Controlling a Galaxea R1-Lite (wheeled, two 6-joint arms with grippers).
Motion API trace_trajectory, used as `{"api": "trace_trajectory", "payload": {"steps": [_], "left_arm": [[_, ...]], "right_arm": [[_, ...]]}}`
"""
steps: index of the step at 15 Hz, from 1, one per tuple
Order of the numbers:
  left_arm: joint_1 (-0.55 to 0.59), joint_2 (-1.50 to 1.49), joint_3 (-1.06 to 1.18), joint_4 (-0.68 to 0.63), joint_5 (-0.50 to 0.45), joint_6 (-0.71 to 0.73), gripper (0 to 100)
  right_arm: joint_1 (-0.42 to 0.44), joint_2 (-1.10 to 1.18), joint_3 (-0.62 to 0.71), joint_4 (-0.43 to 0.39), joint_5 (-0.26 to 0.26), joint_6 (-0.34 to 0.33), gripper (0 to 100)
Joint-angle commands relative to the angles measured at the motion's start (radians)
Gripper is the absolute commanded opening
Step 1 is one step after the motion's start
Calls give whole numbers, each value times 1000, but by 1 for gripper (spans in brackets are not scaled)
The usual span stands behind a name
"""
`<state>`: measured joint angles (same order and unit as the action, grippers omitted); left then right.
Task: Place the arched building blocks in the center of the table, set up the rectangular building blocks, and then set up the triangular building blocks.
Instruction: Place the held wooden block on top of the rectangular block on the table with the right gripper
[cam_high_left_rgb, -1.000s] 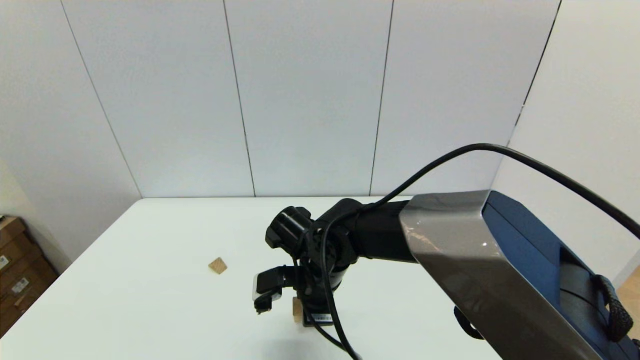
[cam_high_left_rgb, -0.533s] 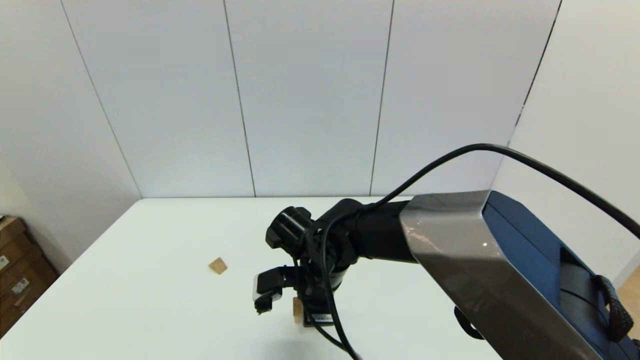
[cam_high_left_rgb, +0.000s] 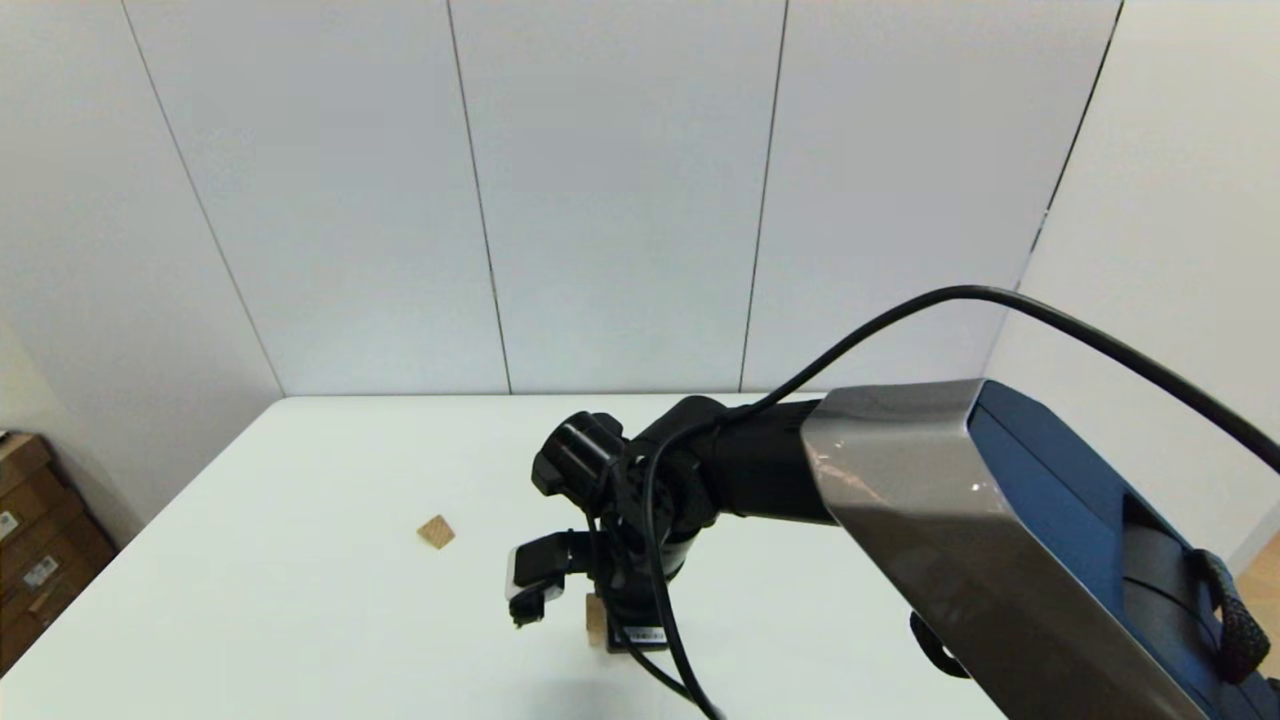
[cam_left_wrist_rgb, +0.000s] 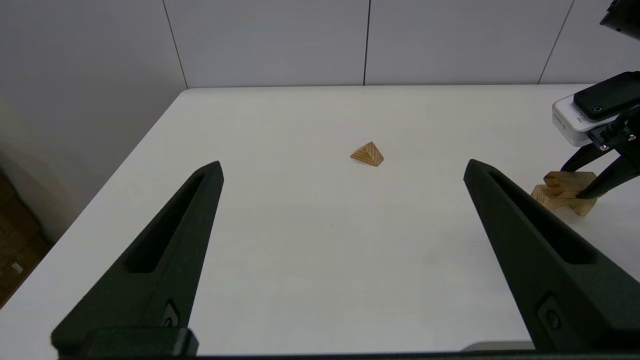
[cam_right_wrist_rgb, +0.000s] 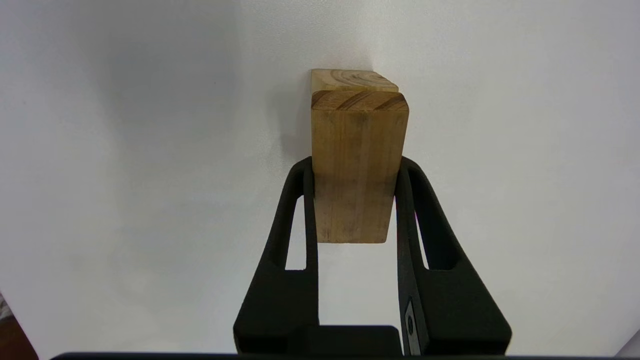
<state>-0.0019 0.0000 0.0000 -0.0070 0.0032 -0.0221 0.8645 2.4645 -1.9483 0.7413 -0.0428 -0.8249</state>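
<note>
My right gripper (cam_right_wrist_rgb: 356, 165) hangs fingers-down over the middle of the table (cam_high_left_rgb: 300, 620), shut on the rectangular block (cam_right_wrist_rgb: 357, 170). The block rests on the arched block (cam_right_wrist_rgb: 352, 79), whose end shows just past it. In the left wrist view the pair appears far off, the rectangular block (cam_left_wrist_rgb: 570, 179) lying on the arched block (cam_left_wrist_rgb: 547, 197). The triangular block (cam_high_left_rgb: 436, 531) sits alone on the table to the left, ridge up (cam_left_wrist_rgb: 367, 154). My left gripper (cam_left_wrist_rgb: 342, 167) is open and high over the near left of the table, empty, and out of the head view.
The right forearm (cam_high_left_rgb: 950, 520) and its cable cross the right half of the head view and hide the table there. Brown cardboard boxes (cam_high_left_rgb: 35, 540) stand on the floor beyond the table's left edge. A white panelled wall runs behind the far edge.
</note>
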Motion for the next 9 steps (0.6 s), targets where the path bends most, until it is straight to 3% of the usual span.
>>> {"api": "trace_trajectory", "payload": {"steps": [1,9], "left_arm": [[-1,0,0,-1,1,-1,100],[0,0,0,-1,0,-1,100]], "right_arm": [[-1,-2,-3,3,0,-5,0],[-2,1,-3,3,0,-5,0]]}}
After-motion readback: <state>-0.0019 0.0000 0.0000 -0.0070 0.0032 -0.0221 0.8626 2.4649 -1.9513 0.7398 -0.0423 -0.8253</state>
